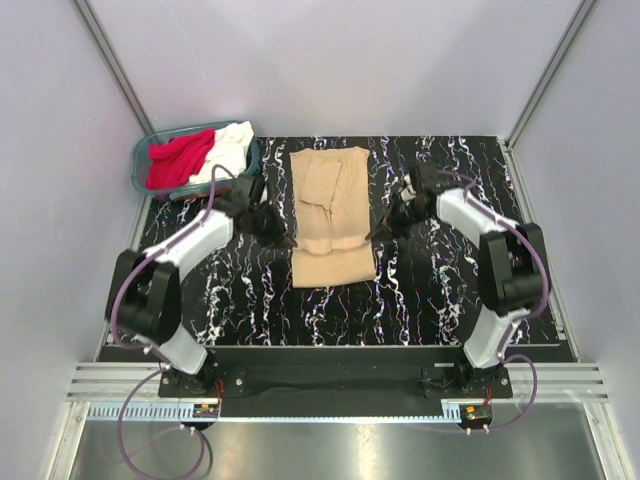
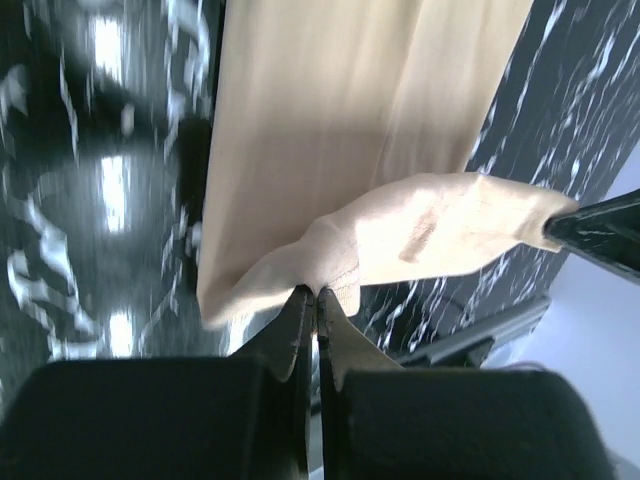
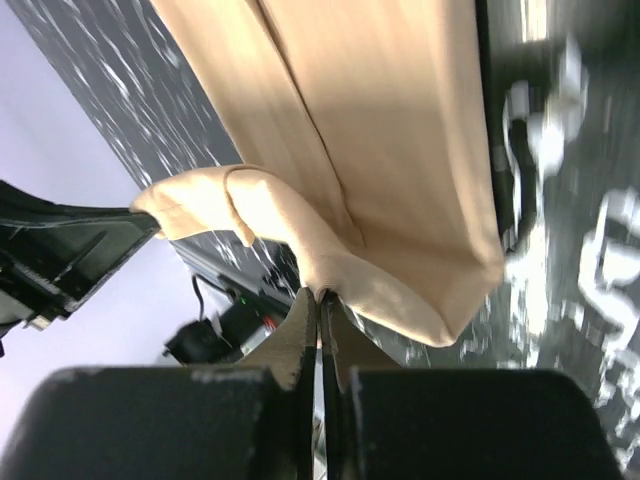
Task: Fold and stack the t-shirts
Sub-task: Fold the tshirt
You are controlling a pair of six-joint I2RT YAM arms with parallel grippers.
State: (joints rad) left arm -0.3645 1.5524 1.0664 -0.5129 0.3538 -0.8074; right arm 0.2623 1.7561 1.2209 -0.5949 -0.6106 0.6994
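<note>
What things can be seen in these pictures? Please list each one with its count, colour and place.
tan t-shirt: one, tan-beige, lying partly folded in the middle of the table
red t-shirt: one, bright red, crumpled in the basket
white t-shirt: one, white, in the basket beside the red one
basket: one, teal plastic, far left corner of the table
table: one, black with white marbling, under everything
left gripper: one, black, shut on the tan t-shirt's edge on the left arm's side
right gripper: one, black, shut on the opposite edge of the tan t-shirt
</note>
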